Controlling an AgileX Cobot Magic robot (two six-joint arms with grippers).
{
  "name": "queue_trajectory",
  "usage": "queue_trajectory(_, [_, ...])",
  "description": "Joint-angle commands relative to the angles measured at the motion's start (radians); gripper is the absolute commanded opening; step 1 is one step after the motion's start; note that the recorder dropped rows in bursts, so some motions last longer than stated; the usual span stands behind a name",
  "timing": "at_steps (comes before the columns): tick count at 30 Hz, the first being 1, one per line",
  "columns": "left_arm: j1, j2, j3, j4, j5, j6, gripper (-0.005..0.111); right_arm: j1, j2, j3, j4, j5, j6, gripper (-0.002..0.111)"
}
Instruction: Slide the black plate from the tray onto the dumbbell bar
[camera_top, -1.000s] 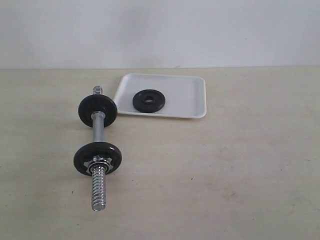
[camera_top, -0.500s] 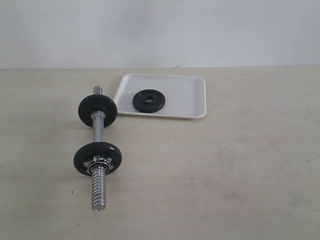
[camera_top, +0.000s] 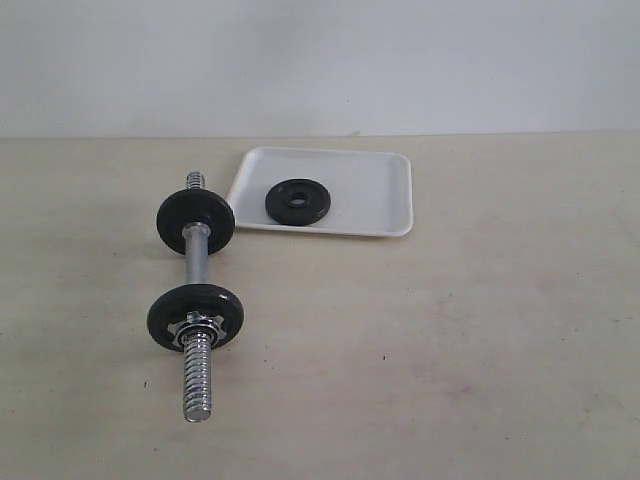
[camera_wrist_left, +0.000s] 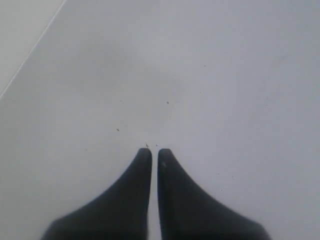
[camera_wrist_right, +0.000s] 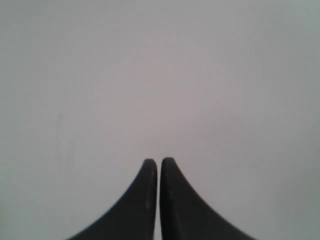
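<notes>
Black plate: the black plate (camera_top: 298, 201) lay flat, hole up, in the left part of the tray (camera_top: 375, 190), clear of its rim.
Tray: it sat at the far side of the table (camera_top: 450, 330), about the middle of the exterior view.
Bar: the dumbbell bar (camera_top: 197, 270) lay left of the tray, its long axis running from near to far. Its far stub ended close to the tray's left corner.
Bar's load: the far disc (camera_top: 195, 222) and the near disc (camera_top: 195, 317) stood on edge. A star nut (camera_top: 193, 322) fronted the near one, with bare thread beyond it.
Left gripper: the left gripper (camera_wrist_left: 154, 152) was closed, holding nothing, over a blank pale surface.
Right gripper: the right gripper (camera_wrist_right: 158, 162) was likewise closed and empty.
Direction: neither arm showed in the exterior view, so the plate's bearing from either could not be told. The plate lay slightly toward the left arm's side.
</notes>
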Motion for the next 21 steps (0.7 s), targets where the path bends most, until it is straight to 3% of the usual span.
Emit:
queue_trajectory(1, [0.003,-0.002,0.003,-0.003,-0.032,-0.024,0.004,0.003,0.025,-0.050,-0.111,0.089,-0.020,0.000])
queue_trajectory(4, [0.003,-0.002,0.003,0.006,-0.032,-0.059,0.004,0.003,0.084,-0.138,-0.117,0.244,-0.058,0.000])
queue_trajectory(7, [0.003,-0.002,0.003,0.120,-0.034,-0.209,0.004,0.003,0.161,-0.237,-0.173,0.355,-0.119,0.000])
queue_trajectory(9, [0.003,-0.002,0.003,0.259,-0.037,-0.325,0.004,0.003,0.217,-0.306,-0.187,0.405,-0.123,0.000])
queue_trajectory(14, [0.003,-0.002,0.003,0.667,-0.080,-0.405,0.004,0.003,0.336,-0.417,-0.187,0.468,-0.123,0.000])
queue_trajectory(16, [0.003,-0.002,0.003,0.756,-0.123,-0.498,0.004,0.003,0.406,-0.484,-0.189,0.586,-0.141,0.000])
queue_trajectory(19, [0.003,-0.002,-0.014,0.912,-0.082,-0.629,0.004,0.003,0.509,-0.552,-0.187,0.764,-0.246,0.000])
queue_trajectory(21, [0.003,-0.002,-0.096,1.268,-0.001,-0.904,0.004,0.003,0.585,-0.575,-0.187,0.816,-0.264,0.000])
